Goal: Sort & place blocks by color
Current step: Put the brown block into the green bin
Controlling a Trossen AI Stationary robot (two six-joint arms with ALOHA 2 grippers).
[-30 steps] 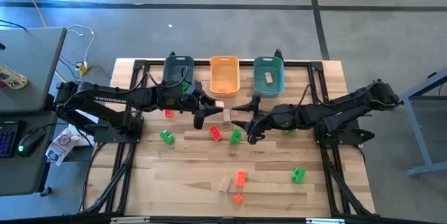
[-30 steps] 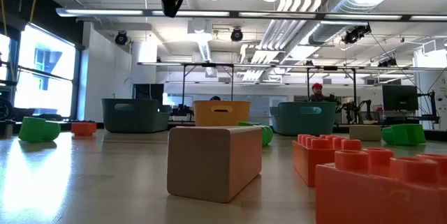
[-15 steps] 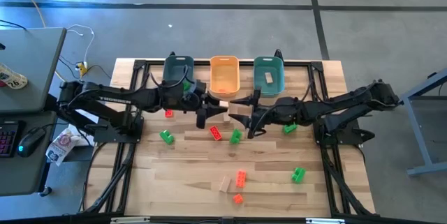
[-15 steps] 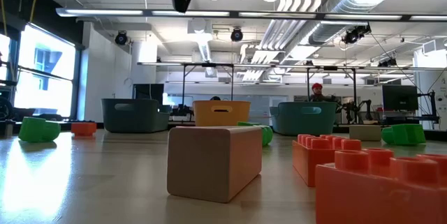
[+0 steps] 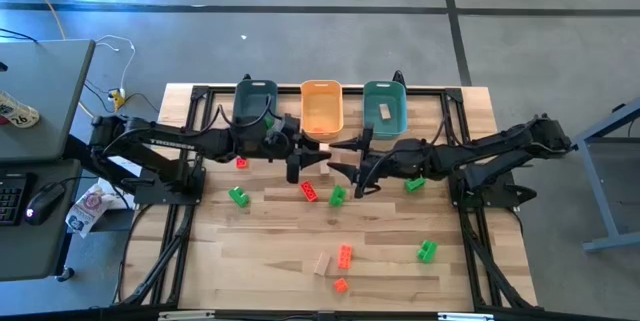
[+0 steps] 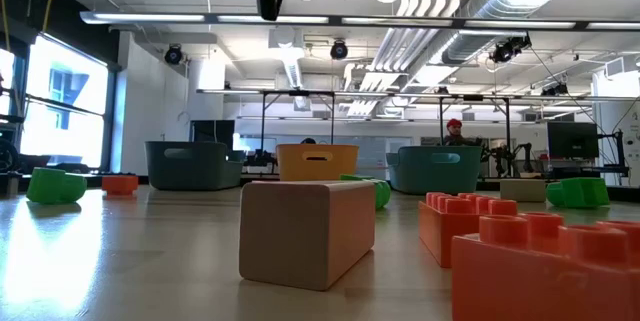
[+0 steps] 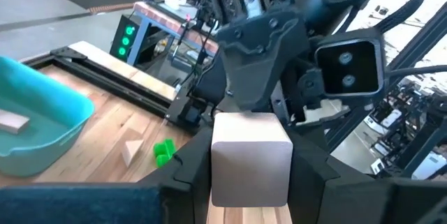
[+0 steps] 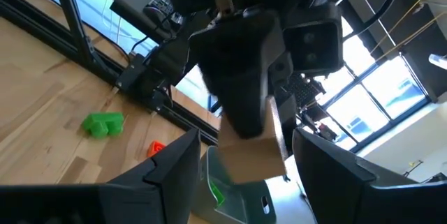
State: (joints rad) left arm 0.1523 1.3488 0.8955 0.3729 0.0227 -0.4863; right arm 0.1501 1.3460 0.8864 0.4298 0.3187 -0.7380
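Overhead, the left gripper [image 5: 300, 156] hangs above the table just in front of the orange bin [image 5: 321, 107], its fingers clamped on a pale tan block [image 7: 250, 158] that fills the space between them in the left wrist view. Facing it from the right, almost tip to tip, the right gripper [image 5: 345, 159] has its fingers spread wide apart, with nothing between them.

Going left to right across the far edge stand a teal bin [image 5: 255, 101], the orange bin, and a second teal bin [image 5: 384, 106] with a tan block [image 5: 385, 111] lying inside.

On the table, a small red-orange block [image 5: 241, 162] sits near the left arm, with a green block [image 5: 239, 196] nearer the front. A red-orange block [image 5: 310, 191] and a green block [image 5: 338, 195] lie just below the two grippers. Right of them is another green block [image 5: 414, 183]. Towards the near edge lie a tan block [image 5: 322, 263], two red-orange blocks [image 5: 344, 254] [image 5: 340, 284], and a green block [image 5: 427, 251].
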